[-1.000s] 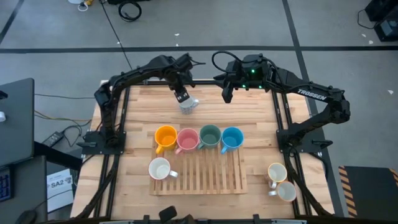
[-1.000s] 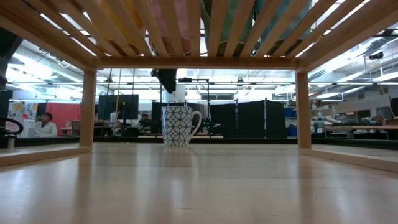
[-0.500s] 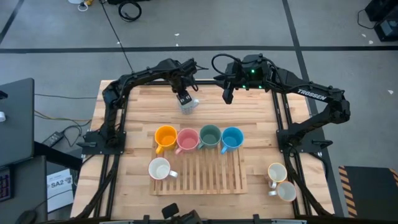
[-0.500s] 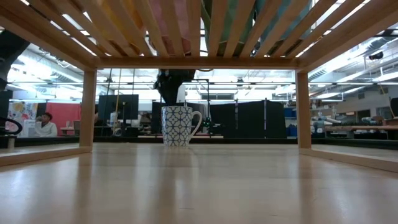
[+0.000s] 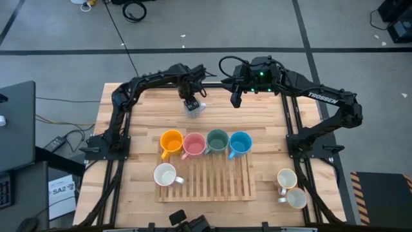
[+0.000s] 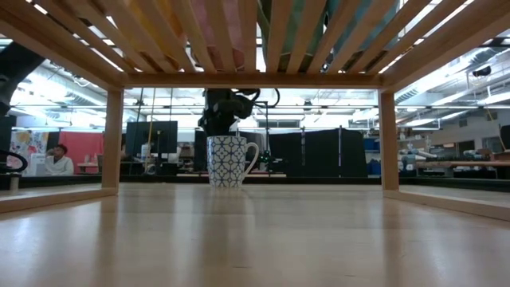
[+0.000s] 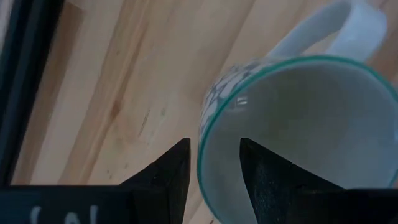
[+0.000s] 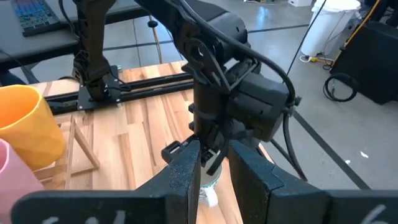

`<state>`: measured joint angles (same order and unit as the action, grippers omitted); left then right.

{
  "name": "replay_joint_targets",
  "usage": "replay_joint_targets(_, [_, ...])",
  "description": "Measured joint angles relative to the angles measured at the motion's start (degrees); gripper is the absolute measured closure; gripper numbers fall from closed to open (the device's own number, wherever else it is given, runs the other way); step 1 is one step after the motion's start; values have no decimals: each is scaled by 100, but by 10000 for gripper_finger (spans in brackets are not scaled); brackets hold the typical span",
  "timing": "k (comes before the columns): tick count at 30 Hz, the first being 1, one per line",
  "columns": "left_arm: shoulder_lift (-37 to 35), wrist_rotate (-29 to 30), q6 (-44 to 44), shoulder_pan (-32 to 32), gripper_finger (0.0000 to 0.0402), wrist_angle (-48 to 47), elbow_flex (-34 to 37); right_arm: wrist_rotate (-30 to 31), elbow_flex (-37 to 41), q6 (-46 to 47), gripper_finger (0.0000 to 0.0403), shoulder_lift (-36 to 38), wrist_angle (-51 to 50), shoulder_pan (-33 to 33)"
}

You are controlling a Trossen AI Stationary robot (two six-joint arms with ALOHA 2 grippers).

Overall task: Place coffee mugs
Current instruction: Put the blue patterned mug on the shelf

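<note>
Presently, by label:

Left jaws (image 5: 191,101): mine sit over the white ceramic mug with a dark lattice pattern and green rim (image 5: 195,107), upper middle of the high view. In the left wrist view my two dark fingers (image 7: 168,177) straddle the mug's rim, one outside the wall and one inside. They stand partly apart; whether they pinch the wall I cannot tell.

Patterned mug: upright on the pale wooden counter (image 5: 141,119), handle out to one side, seen in the low view at centre (image 6: 230,161).

Right jaws (image 5: 235,100): hanging above the counter, upper middle, just right of the patterned mug, a narrow gap between the fingers (image 8: 185,171), holding nothing.

Slatted wooden rack (image 5: 215,177): lower centre of the high view.

Row on the rack's far edge, left to right: orange ceramic mug (image 5: 171,142), pink ceramic mug (image 5: 194,144), dark green ceramic mug (image 5: 217,141), blue ceramic mug (image 5: 240,143), each touching the next.

White ceramic mug (image 5: 166,174): at the rack's lower left corner.

Two cream ceramic mugs (image 5: 291,189): together on the counter, lower right.
</note>
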<state>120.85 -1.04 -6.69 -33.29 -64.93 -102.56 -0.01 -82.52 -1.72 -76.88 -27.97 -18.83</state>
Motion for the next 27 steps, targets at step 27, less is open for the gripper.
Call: replay_joint_targets(27, [-12,-11,2,6,369,-9,2,-2,1,-309,313,496,-665,-8])
